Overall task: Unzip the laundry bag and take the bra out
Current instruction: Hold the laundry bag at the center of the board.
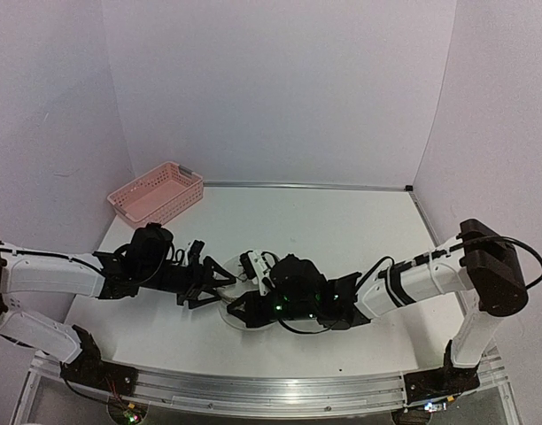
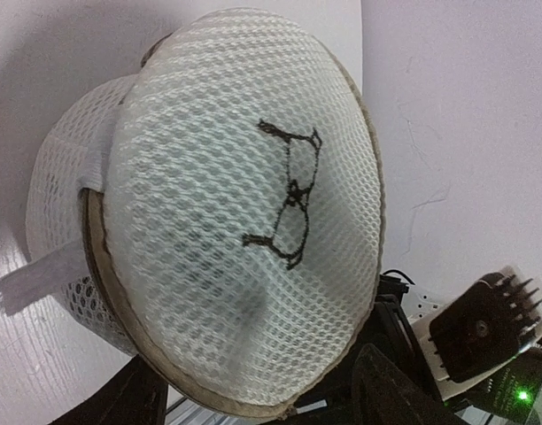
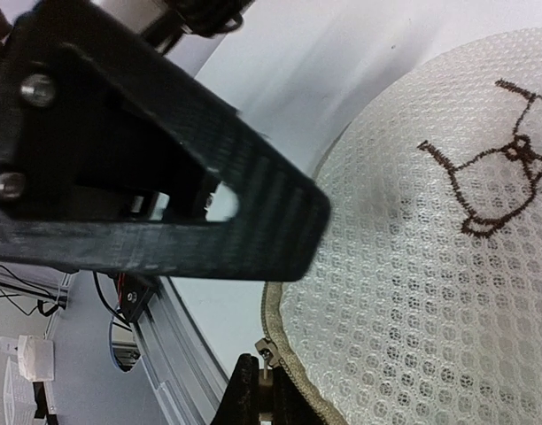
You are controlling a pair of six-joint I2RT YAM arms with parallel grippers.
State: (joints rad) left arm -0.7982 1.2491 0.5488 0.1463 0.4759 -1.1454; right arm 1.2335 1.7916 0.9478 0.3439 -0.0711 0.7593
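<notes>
You have the laundry bag at the front middle of the counter, with the left end effector on its left and the right end effector on its right. The basket sits back left, well apart.

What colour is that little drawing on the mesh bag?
Near black, on the white bag; the logo shows best in the left wrist view.
</notes>
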